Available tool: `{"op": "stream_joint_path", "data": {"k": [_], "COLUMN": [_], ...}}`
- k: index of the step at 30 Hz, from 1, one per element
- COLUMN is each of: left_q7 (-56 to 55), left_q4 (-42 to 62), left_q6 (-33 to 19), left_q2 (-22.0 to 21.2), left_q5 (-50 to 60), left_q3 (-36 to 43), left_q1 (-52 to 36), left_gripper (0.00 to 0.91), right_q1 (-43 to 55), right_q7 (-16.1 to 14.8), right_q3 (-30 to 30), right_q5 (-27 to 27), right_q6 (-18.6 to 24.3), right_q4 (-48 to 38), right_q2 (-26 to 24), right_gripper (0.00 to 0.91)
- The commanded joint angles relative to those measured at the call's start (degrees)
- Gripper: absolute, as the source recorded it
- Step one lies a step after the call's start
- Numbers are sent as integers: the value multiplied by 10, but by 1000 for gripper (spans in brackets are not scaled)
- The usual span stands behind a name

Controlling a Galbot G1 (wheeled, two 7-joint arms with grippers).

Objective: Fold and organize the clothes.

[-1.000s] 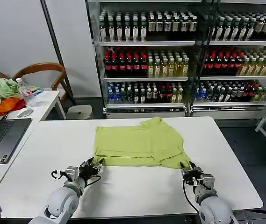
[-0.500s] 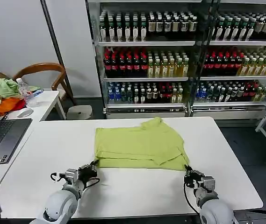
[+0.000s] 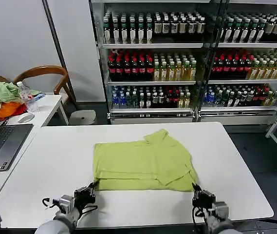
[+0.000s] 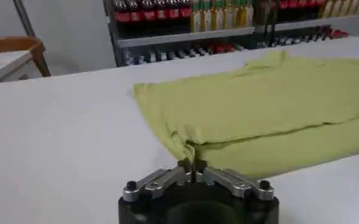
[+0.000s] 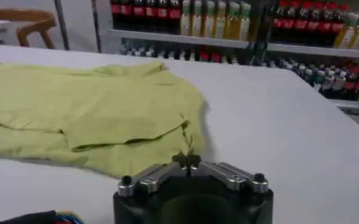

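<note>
- Now the left hand (image 3: 86,193) pinches the near left corner of the T-shirt (image 3: 143,160), lying mid-bench (image 3: 46,161).
- Right hand (image 3: 199,196) pinches the near right corner.
- Pull both evenly, keeping the hem taut.

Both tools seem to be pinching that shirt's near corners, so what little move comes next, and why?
Probably let go of both corners. The left tool and right tool are each shut on a near corner of the lime yellow-green short-sleeved T-shirt, which lies only partly folded on the white table.
</note>
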Motion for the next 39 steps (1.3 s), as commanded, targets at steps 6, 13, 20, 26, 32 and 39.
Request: {"op": "stream_joint_path", "data": {"k": [6, 13, 20, 26, 32, 39], "left_q7": [-18, -10, 10, 13, 25, 46], "left_q4": [-78, -86, -149, -187, -91, 14], "left_q6": [0, 4, 62, 70, 23, 1], "left_q2": [18, 17, 21, 36, 61, 55], "left_q5": [15, 10, 18, 16, -34, -52], "left_q3": [-47, -63, -88, -124, -113, -64], "left_q1": [107, 118, 135, 132, 12, -120], "left_gripper": [50, 907, 907, 907, 907, 907], "right_q1": [-85, -84, -118, -130, 94, 307], "right_q7": [0, 1, -4, -6, 1, 27], "right_q3": [3, 4, 13, 85, 79, -58], "right_q5": [-40, -49, -62, -48, 89, 121], "right_q6": [16, 14, -3, -61, -92, -92], "right_q4": [48, 43, 86, 155, 82, -84], "right_q2": [1, 2, -6, -39, -73, -22], "right_gripper": [0, 907, 907, 907, 907, 907]}}
